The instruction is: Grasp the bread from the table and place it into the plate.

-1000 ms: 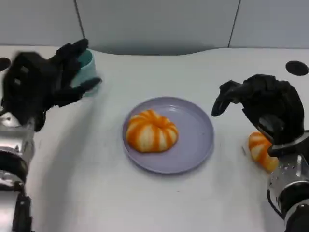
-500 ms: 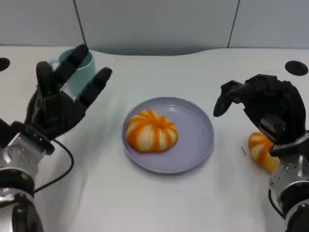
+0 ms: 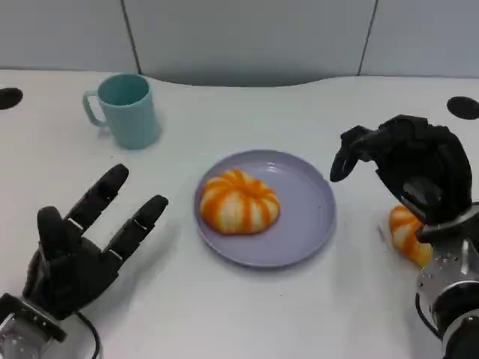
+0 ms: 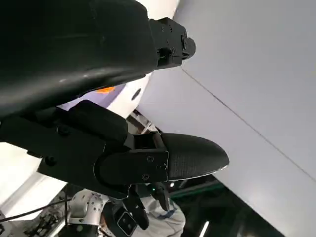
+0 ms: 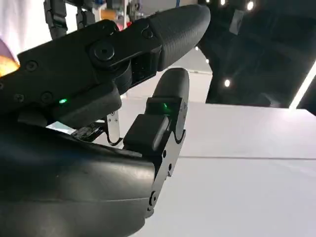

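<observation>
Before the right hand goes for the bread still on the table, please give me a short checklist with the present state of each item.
1. Bread on table reachable: ok, it lies under the right hand.
2. Right hand free: ok, fingers curled, holding nothing.
3. Room on plate: ok, its right half is bare; one bread on plate sits left.
4. Left hand clear of plate: ok, open above the table.
5. Mug clear: ok, far behind.

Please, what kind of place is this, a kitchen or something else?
Probably a robot test lab, not a kitchen: a plain white table against grey wall panels, set with a plate holding bread, and a mug.
</observation>
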`<state>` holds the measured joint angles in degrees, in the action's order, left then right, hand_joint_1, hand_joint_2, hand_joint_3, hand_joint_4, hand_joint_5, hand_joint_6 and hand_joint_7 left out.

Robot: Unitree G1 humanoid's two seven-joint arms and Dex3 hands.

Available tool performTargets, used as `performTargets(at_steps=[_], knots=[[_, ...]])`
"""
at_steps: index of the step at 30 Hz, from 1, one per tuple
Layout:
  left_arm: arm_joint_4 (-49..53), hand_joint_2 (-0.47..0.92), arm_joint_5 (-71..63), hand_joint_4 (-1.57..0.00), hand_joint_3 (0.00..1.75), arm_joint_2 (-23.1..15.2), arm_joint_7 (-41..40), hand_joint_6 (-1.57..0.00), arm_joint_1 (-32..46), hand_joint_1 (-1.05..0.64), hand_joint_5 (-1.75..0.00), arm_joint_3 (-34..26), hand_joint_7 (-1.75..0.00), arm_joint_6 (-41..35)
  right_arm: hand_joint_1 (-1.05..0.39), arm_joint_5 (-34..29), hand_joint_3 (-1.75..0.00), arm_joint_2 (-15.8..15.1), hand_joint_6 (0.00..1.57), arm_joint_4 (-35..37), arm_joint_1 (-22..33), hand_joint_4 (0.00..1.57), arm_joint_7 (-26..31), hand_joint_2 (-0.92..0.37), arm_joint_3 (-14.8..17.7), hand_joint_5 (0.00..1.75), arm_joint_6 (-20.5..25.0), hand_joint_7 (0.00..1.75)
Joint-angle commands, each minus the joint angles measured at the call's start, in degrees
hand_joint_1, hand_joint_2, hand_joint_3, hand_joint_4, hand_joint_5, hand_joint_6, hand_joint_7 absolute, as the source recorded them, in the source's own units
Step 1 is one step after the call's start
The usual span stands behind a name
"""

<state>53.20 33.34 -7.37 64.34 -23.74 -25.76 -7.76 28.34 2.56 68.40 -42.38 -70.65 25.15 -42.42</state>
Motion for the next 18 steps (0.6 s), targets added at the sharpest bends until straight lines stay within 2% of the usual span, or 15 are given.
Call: performTargets(at_steps=[1,16,18], knots=[[-0.6,0.92,-0.2,0.00,0.54,0.1,-0.5,-0.06,-0.1,-1.05,-0.31,0.4,-0.09,2.0,-0.46,-1.1,0.00,-1.4,1.01,-1.1,1.2,0.71,1.6,-0.86,-0.8,1.45,1.5,0.43],[-0.7,0.92,-0.1,0.00,0.51,1.4,-0.8,-0.07,0.1,-1.05,-0.43,1.2,-0.14,3.0,-0.46,0.6,-0.01,-2.6,0.98,-0.2,0.7,0.69,-3.0,-0.88,1.3,1.43,2.3,0.40],[-0.9,0.92,0.1,0.00,0.47,2.1,-0.6,-0.10,0.5,-1.05,-0.49,1.3,-0.17,3.0,-0.48,0.8,-0.01,-3.2,0.97,-0.3,1.0,0.68,-3.6,-0.89,1.4,1.43,2.6,0.39]])
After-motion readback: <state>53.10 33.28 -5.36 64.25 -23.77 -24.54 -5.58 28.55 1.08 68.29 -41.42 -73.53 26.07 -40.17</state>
